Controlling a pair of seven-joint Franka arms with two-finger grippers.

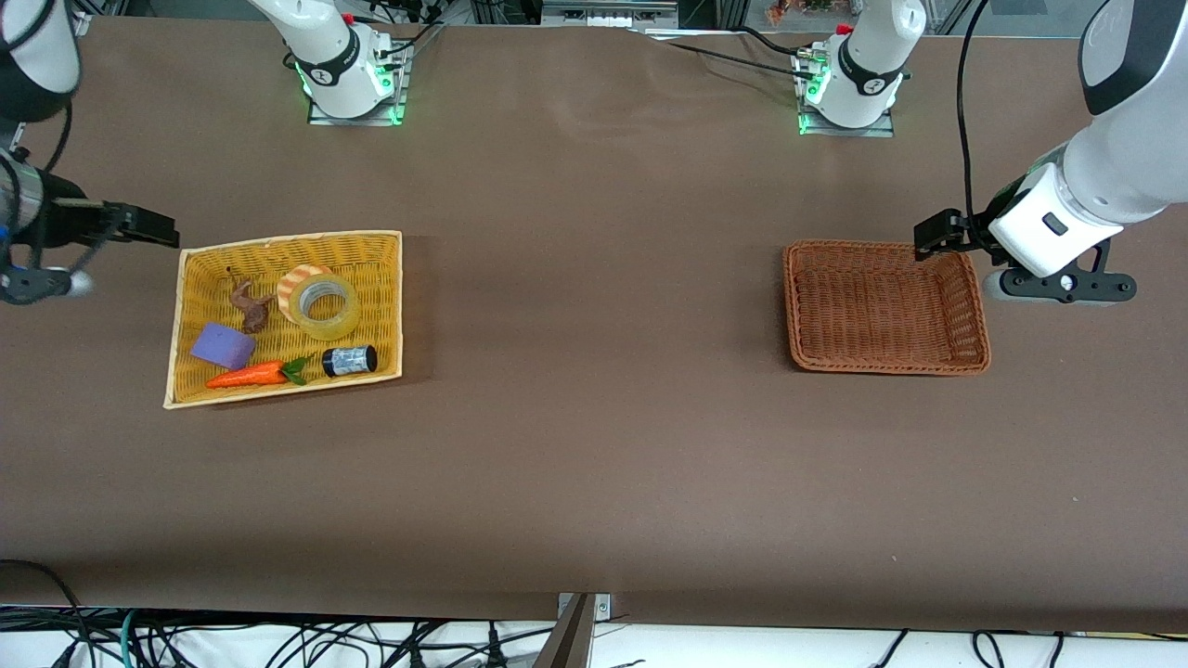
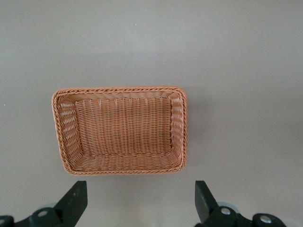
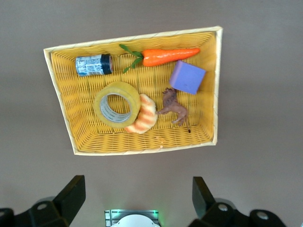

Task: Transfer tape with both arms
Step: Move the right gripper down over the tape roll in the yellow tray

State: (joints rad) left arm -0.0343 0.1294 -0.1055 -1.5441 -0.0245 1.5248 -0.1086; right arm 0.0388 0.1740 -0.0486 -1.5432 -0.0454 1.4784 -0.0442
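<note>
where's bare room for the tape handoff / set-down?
The table between the yellow basket and the brown basket is bare. The brown basket holds nothing. Crowded: the yellow basket, with tape, striped toy, horse figure, purple block, carrot and capped cylinder.

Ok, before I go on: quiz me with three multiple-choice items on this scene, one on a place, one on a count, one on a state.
1. Where is the tape?
A. in the yellow basket
B. in the brown basket
C. on the bare table

2. How many things lie in the yellow basket?
A. three
B. six
C. eight

3. How is the right end effector?
A. shut on the tape
B. open, holding nothing
C. resting in the brown basket

Answers: 1 A, it lies against the crescent toy there. 2 B, tape, crescent toy, carrot, purple block, horse figure, black-capped cylinder. 3 B, its fingers stand wide apart.
</note>
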